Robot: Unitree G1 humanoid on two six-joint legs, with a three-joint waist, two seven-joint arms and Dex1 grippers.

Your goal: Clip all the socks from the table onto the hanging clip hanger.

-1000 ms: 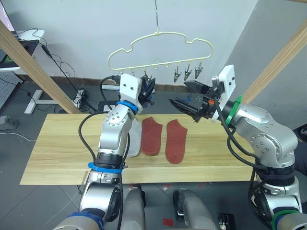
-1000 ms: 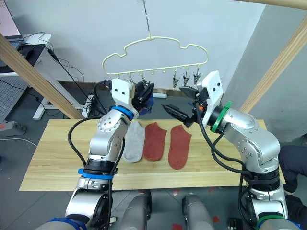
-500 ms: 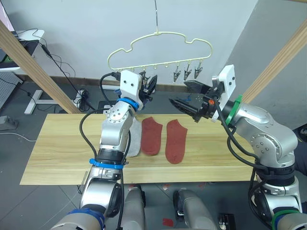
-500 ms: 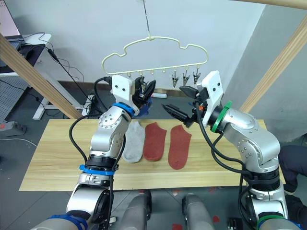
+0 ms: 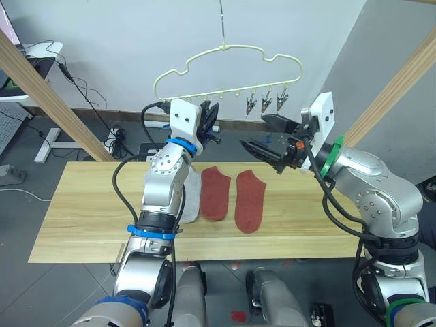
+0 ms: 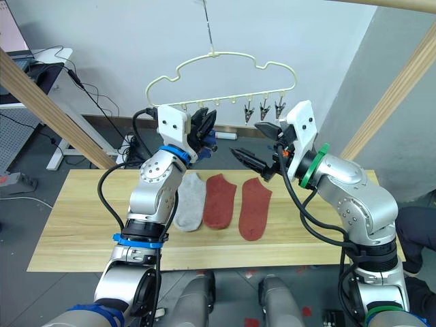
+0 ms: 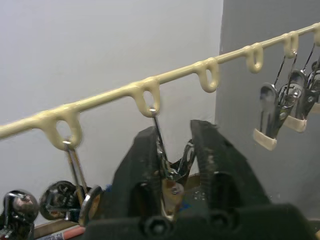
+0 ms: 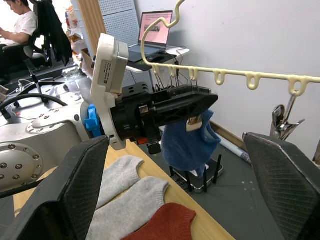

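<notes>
The left gripper [image 7: 172,150] pinches a metal clip [image 7: 170,167] on the clip hanger [image 5: 228,65] (blue sock [image 8: 190,142] hanging there); release gently. The right gripper [image 5: 262,136] waits spread, and socks [image 5: 231,194] lie on the table [image 5: 88,211]

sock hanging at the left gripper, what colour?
Blue. The sock hangs below the left gripper; clearest in the right wrist view.

A lab: pegboard [image 8: 120,22], laptop [image 8: 156,27], loose floor cables [image 5: 92,102].
</notes>
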